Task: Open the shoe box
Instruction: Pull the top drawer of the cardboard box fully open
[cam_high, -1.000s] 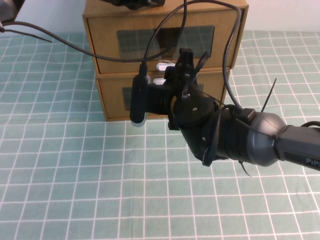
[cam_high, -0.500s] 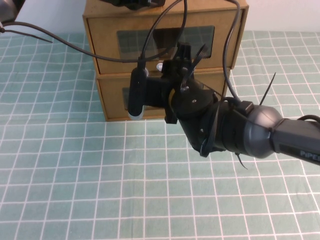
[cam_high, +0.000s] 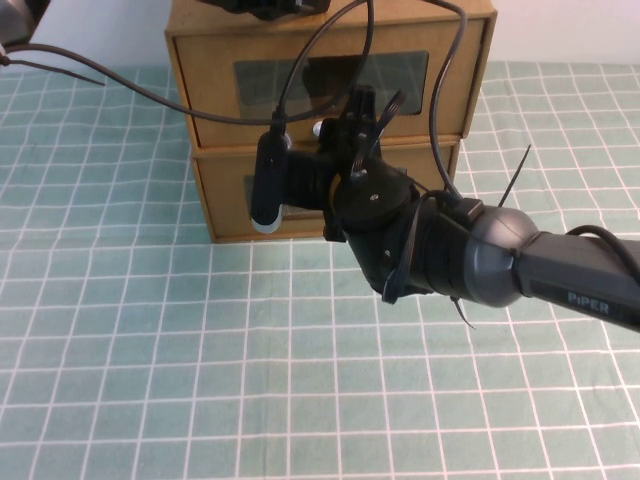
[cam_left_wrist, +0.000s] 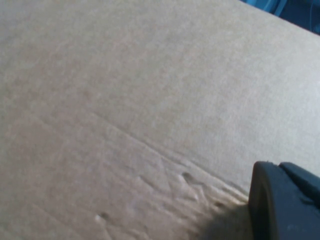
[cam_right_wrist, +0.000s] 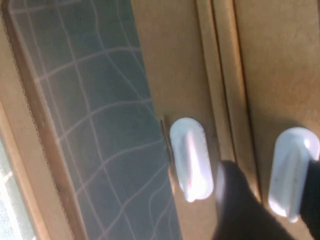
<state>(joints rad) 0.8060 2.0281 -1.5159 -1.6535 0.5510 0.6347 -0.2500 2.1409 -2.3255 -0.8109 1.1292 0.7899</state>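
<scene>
- Jaws of the right gripper (cam_high: 365, 102): cannot tell whether parted or pinched; it sits hard against the fronts of the two stacked shoe boxes, at the seam between upper box (cam_high: 205, 70) and lower box (cam_high: 222, 195)
- left gripper (cam_left_wrist: 284, 200): jaws, cannot tell either; it is close over plain cardboard, apparently the top of the stack
- right wrist view: one white tab (cam_right_wrist: 189, 159) beside a dark window (cam_right_wrist: 100, 125); second tab (cam_right_wrist: 294, 170) across the seam; which drawer is meant, I cannot say
- both drawers look shut; the stack stands at the far side of the green checked mat (cam_high: 150, 350)
- risk: the tabs are small and smooth, so a shallow hold may slip off on the pull
- risk: the tabs sit near each other, so a slight height error takes the wrong drawer
- risk: if the top is not pressed down, the whole stack may slide forward instead of the drawer
- risk: the loose cable (cam_high: 190, 100) drapes across the upper front and could snag
- room: bare mat in front of the boxes for the drawer to travel; the black cylinder on the wrist (cam_high: 268, 185) hangs just before the lower front, little clearance there
</scene>
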